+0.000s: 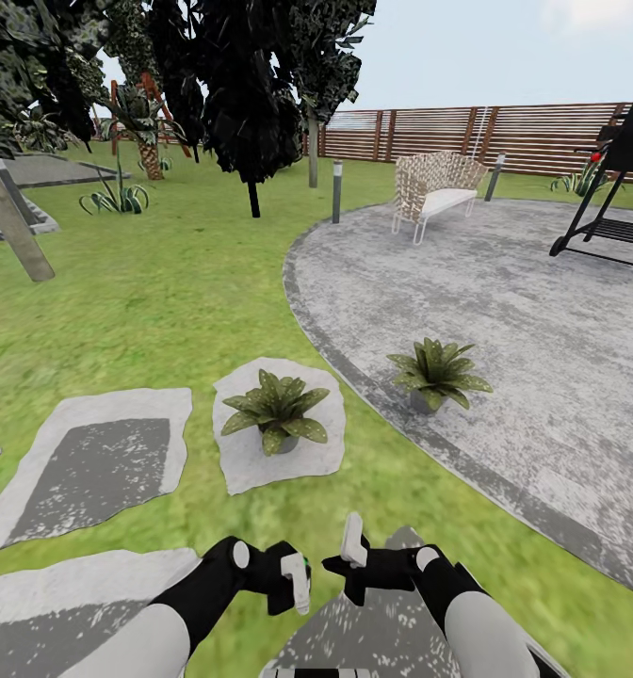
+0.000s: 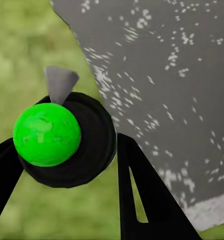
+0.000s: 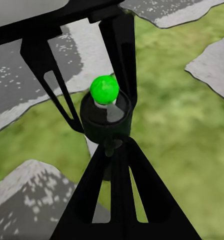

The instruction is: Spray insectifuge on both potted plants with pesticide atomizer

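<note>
Two potted plants stand ahead of me: one [image 1: 276,411] on a pale stepping stone [image 1: 251,461], the other [image 1: 438,372] on the rim of the round paved patio [image 1: 505,301]. The pesticide atomizer [image 1: 303,565] is held low in front of my trunk. In the left wrist view its dark round top with a bright green cap [image 2: 47,134] sits between the black fingers [image 2: 142,195], so my left gripper [image 2: 67,150] is shut on it. The right wrist view shows the bottle [image 3: 106,117] just past my right gripper [image 3: 114,147], whose fingers meet at a point. My right gripper [image 1: 352,551] is close beside the left gripper [image 1: 296,576].
Lawn with grey stepping stones [image 1: 95,461] lies left and below. A wicker bench [image 1: 434,188], a black grill [image 1: 618,188] and a grey lamp post [image 1: 336,191] stand on or by the patio. Dark trees [image 1: 246,85], a striped agave [image 1: 119,198] and a slatted fence [image 1: 505,132] lie behind.
</note>
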Controlling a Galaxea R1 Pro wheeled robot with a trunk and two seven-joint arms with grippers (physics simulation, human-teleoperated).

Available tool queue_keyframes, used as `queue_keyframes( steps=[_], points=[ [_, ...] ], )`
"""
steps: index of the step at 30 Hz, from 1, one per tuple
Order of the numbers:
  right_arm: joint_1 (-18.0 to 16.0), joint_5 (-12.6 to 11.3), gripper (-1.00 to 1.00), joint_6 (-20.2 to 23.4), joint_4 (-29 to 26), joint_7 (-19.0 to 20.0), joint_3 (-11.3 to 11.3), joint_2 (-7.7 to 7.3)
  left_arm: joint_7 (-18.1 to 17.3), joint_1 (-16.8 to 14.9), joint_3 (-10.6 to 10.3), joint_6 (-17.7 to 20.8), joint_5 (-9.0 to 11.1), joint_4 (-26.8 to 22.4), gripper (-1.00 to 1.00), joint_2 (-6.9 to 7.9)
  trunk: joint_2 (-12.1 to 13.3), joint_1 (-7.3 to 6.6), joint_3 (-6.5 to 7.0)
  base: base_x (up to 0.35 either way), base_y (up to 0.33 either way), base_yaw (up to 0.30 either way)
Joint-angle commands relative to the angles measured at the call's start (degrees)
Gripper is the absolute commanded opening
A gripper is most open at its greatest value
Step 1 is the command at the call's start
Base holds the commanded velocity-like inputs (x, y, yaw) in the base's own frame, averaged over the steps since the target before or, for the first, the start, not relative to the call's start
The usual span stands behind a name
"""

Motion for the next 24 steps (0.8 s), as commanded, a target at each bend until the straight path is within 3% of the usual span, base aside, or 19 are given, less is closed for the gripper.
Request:
queue_keyframes(
  steps=[1, 9, 24],
  points=[
    [-0.04, 0.31, -1.00, -0.10, -0.12, 0.35, -0.48, 0.07, 0.03, -0.01, 0.02, -0.36, -0.56, 0.02, -1.00, -0.06, -0.02, -0.01, -0.05, 0.000, 0.000, 0.000],
    [-0.01, 0.31, -1.00, -0.10, -0.12, 0.35, -0.48, 0.07, 0.20, -0.01, 0.02, -0.36, -0.56, 0.20, -1.00, -1.42, -0.02, -0.01, -0.05, 0.000, 0.000, 0.000],
    [-0.04, 0.31, -1.00, -0.10, -0.12, 0.35, -0.48, 0.07, 0.82, 0.06, -0.02, -0.47, -0.29, 0.52, -1.00, -1.95, -0.02, -0.01, -0.05, 0.000, 0.000, 0.000]
  ],
)
